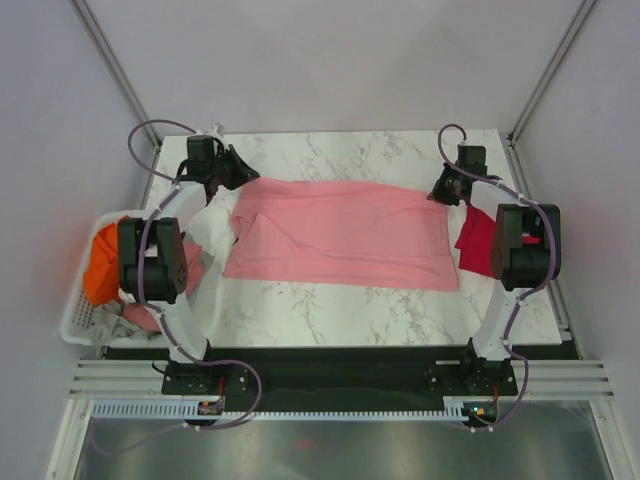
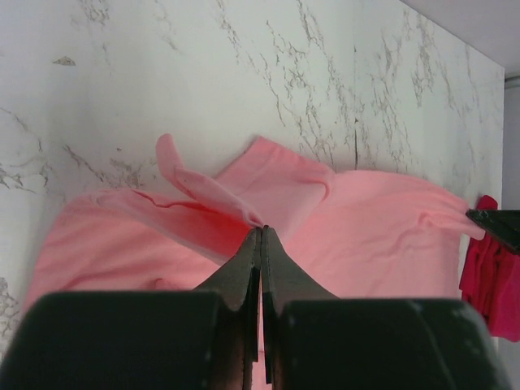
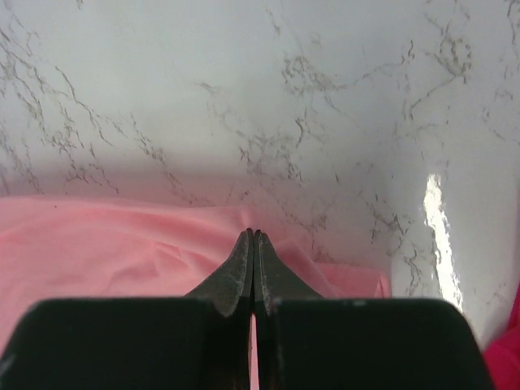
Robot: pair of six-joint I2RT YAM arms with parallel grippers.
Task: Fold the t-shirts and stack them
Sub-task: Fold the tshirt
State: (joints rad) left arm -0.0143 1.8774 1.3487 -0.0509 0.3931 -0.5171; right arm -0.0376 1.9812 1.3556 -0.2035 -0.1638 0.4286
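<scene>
Edge of pink t-shirt (image 1: 340, 235) is clamped by left fingers (image 2: 240, 276) and right fingers (image 3: 236, 272).

Robot lab cell
White panel walls (image 1: 330, 60) enclose a marble-topped table (image 1: 330, 315); aluminium rails (image 1: 340, 378) line its near edge.
</scene>
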